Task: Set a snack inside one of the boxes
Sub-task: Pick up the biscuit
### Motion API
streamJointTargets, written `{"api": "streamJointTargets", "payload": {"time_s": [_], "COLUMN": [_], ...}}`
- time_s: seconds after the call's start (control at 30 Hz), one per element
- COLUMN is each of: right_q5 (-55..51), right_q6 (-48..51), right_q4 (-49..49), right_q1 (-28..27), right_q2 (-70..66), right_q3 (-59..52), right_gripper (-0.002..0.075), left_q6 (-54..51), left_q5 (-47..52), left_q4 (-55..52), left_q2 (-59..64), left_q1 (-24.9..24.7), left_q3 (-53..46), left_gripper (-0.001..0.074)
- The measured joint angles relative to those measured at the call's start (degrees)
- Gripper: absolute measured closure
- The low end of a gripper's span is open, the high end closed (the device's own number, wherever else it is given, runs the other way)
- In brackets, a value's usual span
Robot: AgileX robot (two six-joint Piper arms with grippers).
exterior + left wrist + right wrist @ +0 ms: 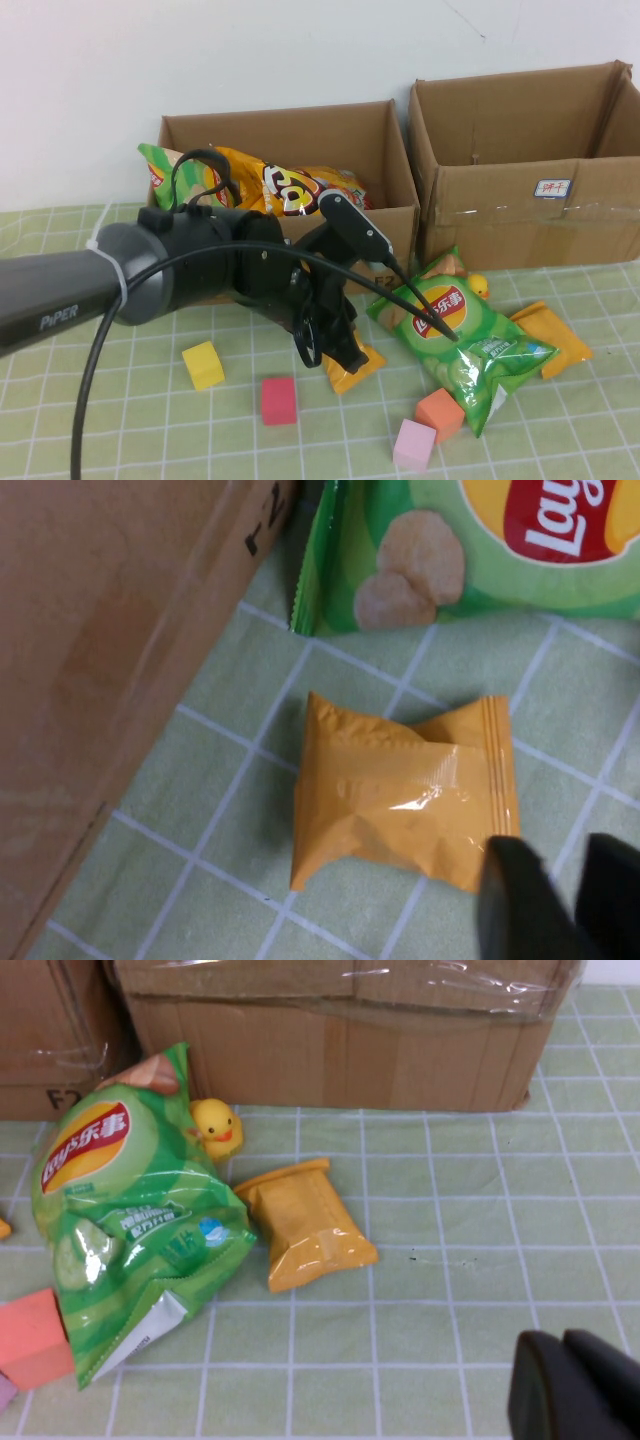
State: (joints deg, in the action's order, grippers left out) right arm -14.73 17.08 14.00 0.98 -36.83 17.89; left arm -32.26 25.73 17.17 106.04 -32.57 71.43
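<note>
We see the left arm [120, 285] across the left half of the high view as a thick dark grey tube marked "PiPER" in white at the left edge; a white zip tie rings it; black cables loop over its matte black wrist housing near the centre; the left gripper [565, 895] and right gripper [575, 1385] show as black, blunt fingers at the lower right of their wrist views.

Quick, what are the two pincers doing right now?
Left pincer: over the small orange snack packet, holding nothing; open or shut cannot be told.
Right pincer: shut, empty, above the table.
</note>
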Motion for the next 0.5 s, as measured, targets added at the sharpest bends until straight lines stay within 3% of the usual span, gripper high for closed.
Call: {"api": "streamJointTargets", "payload": {"time_s": [0.27,0.33,0.5], "right_q5": [0.08,0.08,0.31], "right_q6": [0.00,0.00,0.00], "right_q4": [0.00,0.02,0.12], "right_q1": [0.00,0.00,0.00], "right_q2": [0.00,0.00,0.00], "right_q3": [0.00,0.00,0.00], "right_gripper": [0.0728,0.0728,0.0728], "left_q6": [-0.27,-0.27,-0.27], "left_q5": [-3.03,-3.54,-3.67], "left_q4": [0.00,-0.02,-0.96], "left_q2": [0.08,0.21,2.12], "left_q1": [-0.21,-0.48,-1.12], "left_q3": [0.00,0.00,0.09], "left_gripper": [0.0150,0.0105,0.0077]}}
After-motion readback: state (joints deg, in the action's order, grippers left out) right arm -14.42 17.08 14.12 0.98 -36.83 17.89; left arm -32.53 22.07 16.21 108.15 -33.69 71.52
